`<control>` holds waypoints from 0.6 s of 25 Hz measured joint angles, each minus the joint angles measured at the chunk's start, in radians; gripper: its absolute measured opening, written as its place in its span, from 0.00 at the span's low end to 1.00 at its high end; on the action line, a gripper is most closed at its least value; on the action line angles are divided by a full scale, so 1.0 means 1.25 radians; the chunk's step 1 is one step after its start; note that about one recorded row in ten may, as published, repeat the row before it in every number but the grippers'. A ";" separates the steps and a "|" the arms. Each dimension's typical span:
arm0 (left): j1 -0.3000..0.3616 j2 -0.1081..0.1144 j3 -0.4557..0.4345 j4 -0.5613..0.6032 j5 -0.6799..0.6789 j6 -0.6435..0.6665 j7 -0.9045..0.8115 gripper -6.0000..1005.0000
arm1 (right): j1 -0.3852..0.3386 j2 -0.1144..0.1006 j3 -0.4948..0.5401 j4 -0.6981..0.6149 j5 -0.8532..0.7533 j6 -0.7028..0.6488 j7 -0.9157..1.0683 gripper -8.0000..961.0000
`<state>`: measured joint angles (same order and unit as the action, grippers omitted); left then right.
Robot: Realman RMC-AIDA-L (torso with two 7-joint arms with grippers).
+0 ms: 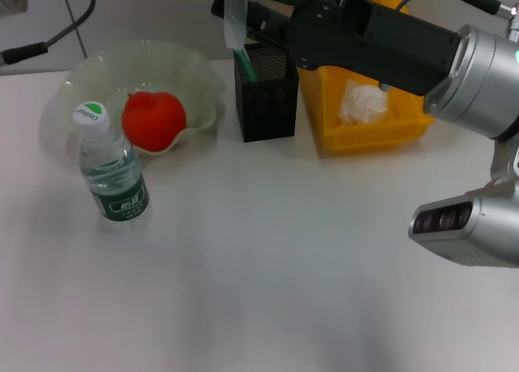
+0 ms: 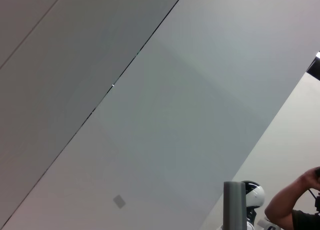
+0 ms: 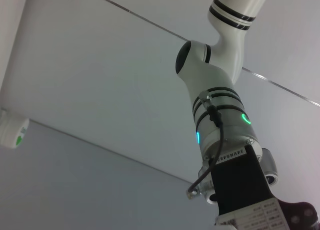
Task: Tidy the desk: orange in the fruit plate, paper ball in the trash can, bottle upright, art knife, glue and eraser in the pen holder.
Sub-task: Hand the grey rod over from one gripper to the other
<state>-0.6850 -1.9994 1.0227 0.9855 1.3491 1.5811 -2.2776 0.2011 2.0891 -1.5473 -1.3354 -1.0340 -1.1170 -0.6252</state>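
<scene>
Right tool (image 1: 235, 19) hangs over the black mesh pen holder (image 1: 266, 92) at the back of the white table (image 1: 268, 250), its fingers closed on a pale, translucent stick, probably the glue (image 1: 236, 32), still well above the holder's rim. Elsewhere the orange (image 1: 153, 119) lies in the clear fruit plate (image 1: 97, 76), the bottle (image 1: 111, 165) stands upright just in front of the plate, and the paper ball (image 1: 362, 103) rests in the yellow trash can (image 1: 373, 129) beside the holder. Left tool is out of sight; its wrist camera shows mostly ceiling. Risk from here: a release with the stick off-centre could catch the rim and tip it onto the table, or the arm could nudge the light holder over.
</scene>
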 joint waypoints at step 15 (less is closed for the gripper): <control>-0.012 0.002 -0.007 -0.008 0.017 -0.002 0.003 0.14 | 0.000 -0.001 0.003 0.006 0.002 0.001 0.000 0.37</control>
<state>-0.6995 -1.9971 1.0142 0.9756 1.3701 1.5783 -2.2738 0.2009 2.0876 -1.5436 -1.3285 -1.0310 -1.1159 -0.6255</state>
